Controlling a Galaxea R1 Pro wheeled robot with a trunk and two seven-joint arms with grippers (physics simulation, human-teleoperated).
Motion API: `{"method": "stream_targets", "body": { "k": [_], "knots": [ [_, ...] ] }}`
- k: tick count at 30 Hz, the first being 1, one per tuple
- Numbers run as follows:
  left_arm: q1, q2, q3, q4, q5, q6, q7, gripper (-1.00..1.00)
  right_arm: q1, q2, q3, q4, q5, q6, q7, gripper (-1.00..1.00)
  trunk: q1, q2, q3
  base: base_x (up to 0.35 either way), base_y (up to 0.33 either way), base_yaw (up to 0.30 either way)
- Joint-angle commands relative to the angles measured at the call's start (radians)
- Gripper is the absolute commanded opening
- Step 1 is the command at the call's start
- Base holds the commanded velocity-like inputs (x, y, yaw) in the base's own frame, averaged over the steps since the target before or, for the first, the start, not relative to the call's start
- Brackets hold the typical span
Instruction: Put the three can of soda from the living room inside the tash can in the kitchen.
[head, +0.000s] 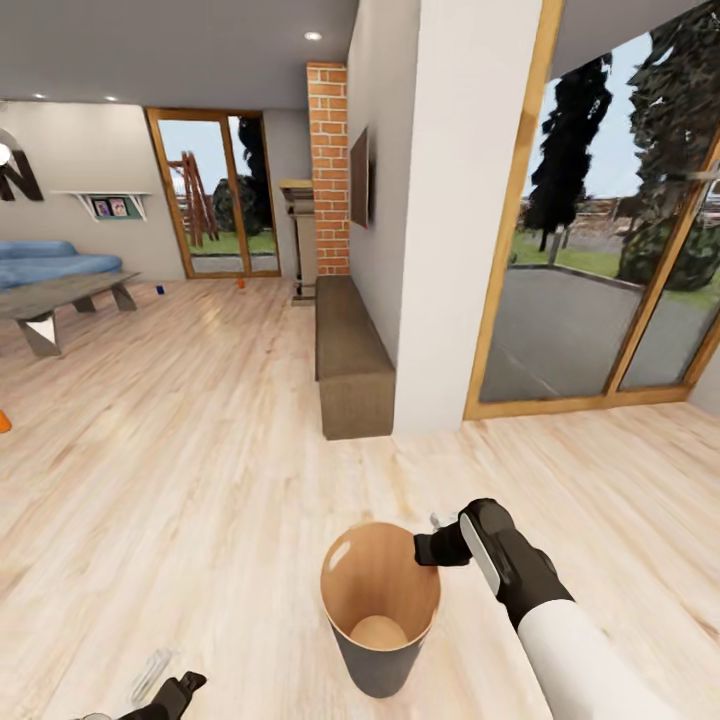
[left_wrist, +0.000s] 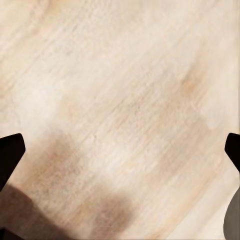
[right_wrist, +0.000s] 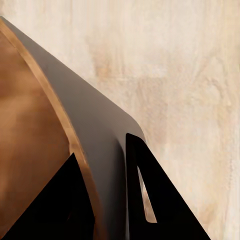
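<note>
The tash can, dark grey outside and brown inside, stands on the wood floor right in front of me. My right gripper is shut on its rim; in the right wrist view one finger sits inside and one outside the tash can's wall. My left gripper hangs open low at the left, and between its spread fingertips there is bare floor. Far off on the living room floor lie a blue can of soda and an orange one. Another orange can is cut off by the left edge.
A long brown bench runs along the white wall pillar ahead, with the brick fireplace column behind it. The grey low table and blue sofa are far left. Glass doors are at right.
</note>
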Motion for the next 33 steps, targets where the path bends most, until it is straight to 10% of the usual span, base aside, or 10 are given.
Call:
{"method": "stream_targets", "body": {
  "k": [1, 7, 15, 19, 33],
  "knots": [
    [0.001, 0.000, 0.000, -0.002, 0.000, -0.005, 0.000, 1.00, 0.000, 0.000, 0.000, 0.000, -0.030, 0.002, 0.004, -1.00, 0.000, 0.000, 0.000, 0.285, 0.247, 0.298],
    [0.019, 0.008, 0.001, -0.063, 0.001, -0.051, 0.003, 1.00, 0.001, -0.002, 0.012, 0.000, -0.031, 0.002, 0.005, -1.00, 0.000, 0.000, -0.001, 0.288, 0.243, 0.293],
    [-0.084, 0.079, 0.013, -0.006, 0.005, -0.064, 0.010, 1.00, 0.001, -0.005, 0.064, -0.001, -0.030, -0.056, 0.005, -1.00, 0.000, 0.000, -0.002, 0.308, 0.181, 0.060],
    [-0.084, 0.075, 0.007, -0.024, 0.006, 0.015, 0.011, 1.00, 0.001, -0.003, 0.066, -0.002, -0.031, -0.053, 0.006, -1.00, 0.000, 0.000, -0.002, 0.322, 0.133, 0.002],
    [-0.239, 0.065, -0.032, 0.080, 0.005, 0.158, 0.318, 1.00, 0.001, -0.003, 0.062, -0.001, -0.031, -0.054, 0.004, -1.00, 0.000, 0.000, -0.002, 0.327, 0.131, 0.155]
  ]
}}
